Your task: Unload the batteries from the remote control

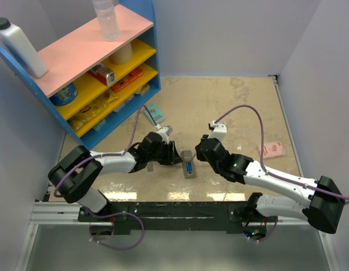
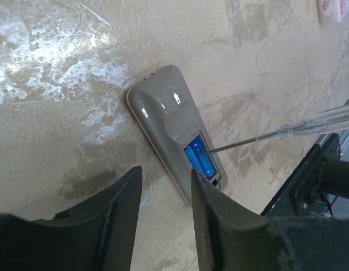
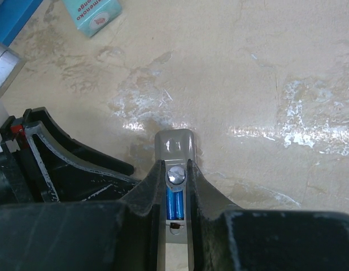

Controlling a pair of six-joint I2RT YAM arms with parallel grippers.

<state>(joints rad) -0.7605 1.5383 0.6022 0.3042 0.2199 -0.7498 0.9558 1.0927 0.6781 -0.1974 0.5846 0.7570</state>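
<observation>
The grey remote control [image 1: 188, 164] lies on the table between my two grippers with its battery bay open. Two blue batteries [image 2: 198, 161] sit side by side in the bay, and they also show in the right wrist view [image 3: 174, 203]. My right gripper [image 3: 175, 169] is shut on a thin grey screwdriver [image 2: 287, 131]. The screwdriver's tip rests on the batteries. My left gripper [image 2: 166, 178] is open and empty, just off the remote's [image 2: 166, 110] battery end, with its right finger [image 2: 205, 197] beside the remote's edge.
A teal flat box [image 1: 156, 113] lies behind the left gripper. A pink packet [image 1: 271, 149] lies at the right. A blue shelf unit [image 1: 90, 73] with snacks and two bottles fills the far left. Grey walls close in both sides.
</observation>
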